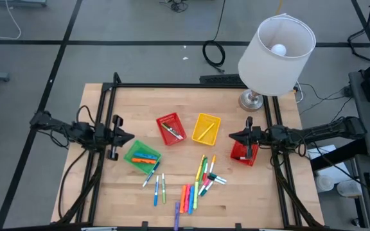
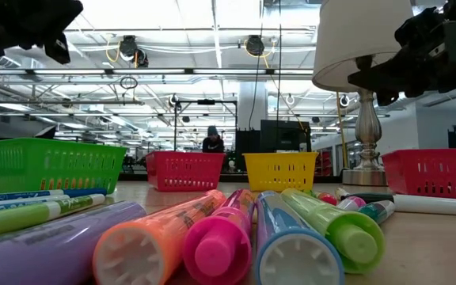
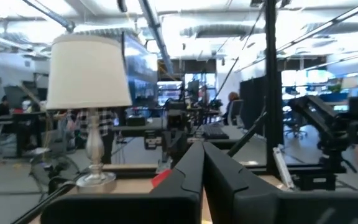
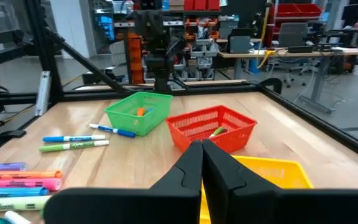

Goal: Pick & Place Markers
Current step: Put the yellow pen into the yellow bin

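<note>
Several markers (image 1: 198, 183) lie loose on the wooden table near its front edge, and they fill the foreground of the low view as markers (image 2: 236, 237). More markers lie inside the green basket (image 1: 142, 156), the red basket (image 1: 170, 128) and the yellow basket (image 1: 206, 128). My left gripper (image 1: 128, 136) hangs shut above the table's left side, just left of the green basket, with nothing in it. My right gripper (image 1: 231, 136) hangs shut at the right, pointing at the yellow basket, over a second red basket (image 1: 245, 152). Both pairs of fingertips, left (image 3: 202, 149) and right (image 4: 202, 146), are closed together.
A table lamp with a white shade (image 1: 276, 38) stands on the table's far right corner. A black frame (image 1: 172, 85) runs along the table's far edge and sides. Bare wood shows between the baskets and the loose markers. A person shows far off in the room (image 2: 212, 141).
</note>
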